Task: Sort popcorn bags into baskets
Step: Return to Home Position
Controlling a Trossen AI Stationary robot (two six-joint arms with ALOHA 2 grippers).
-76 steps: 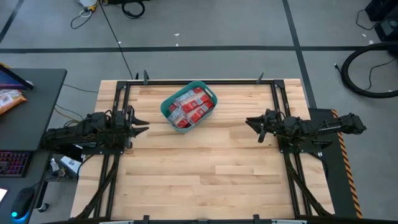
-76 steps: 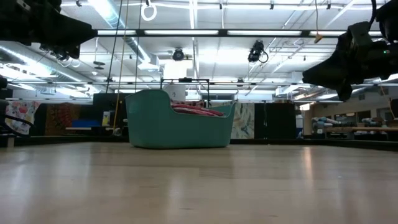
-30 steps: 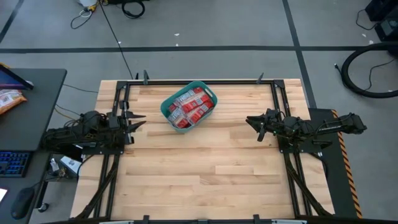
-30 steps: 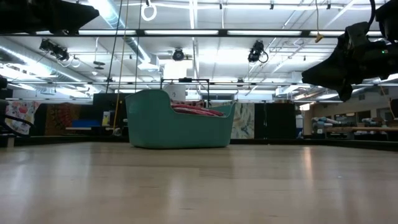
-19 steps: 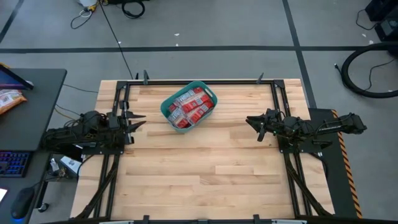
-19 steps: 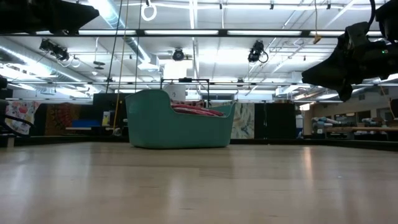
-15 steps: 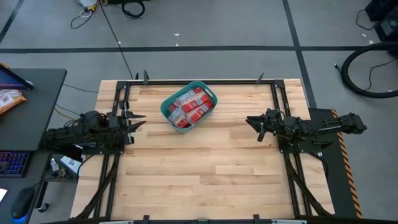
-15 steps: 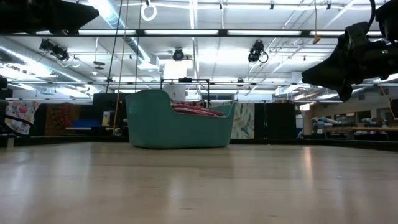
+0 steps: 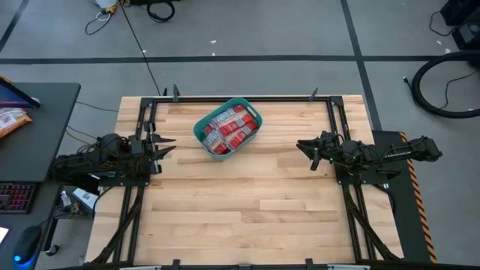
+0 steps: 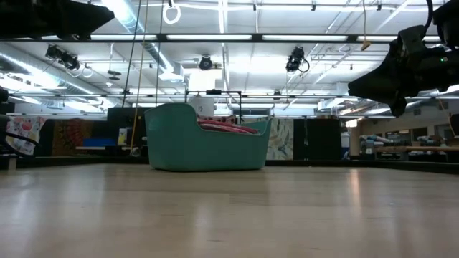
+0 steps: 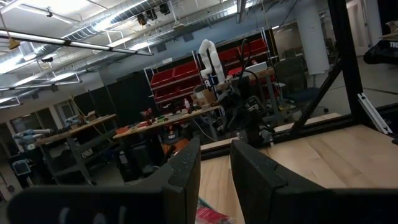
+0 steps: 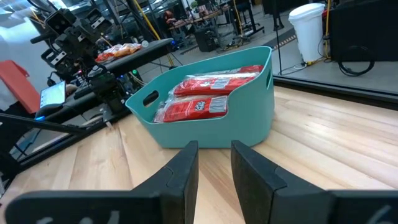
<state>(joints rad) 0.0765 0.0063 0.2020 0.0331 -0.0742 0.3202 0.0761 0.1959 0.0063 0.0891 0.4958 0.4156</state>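
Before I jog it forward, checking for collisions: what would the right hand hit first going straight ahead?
Probably the teal basket holding the popcorn bags; the right hand points at its near wall.

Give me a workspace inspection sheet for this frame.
Surface: light wooden slat table, only the tub on it.
Job's things: red flat popcorn bags piled inside teal plastic tub; none loose.
Clutter: orange-and-white snack bag on dark side desk.
Grippers: left tool and right tool open, empty, at table sides.
Cables: black cable across floor behind table.
Surroundings: grey floor; workshop benches beyond.
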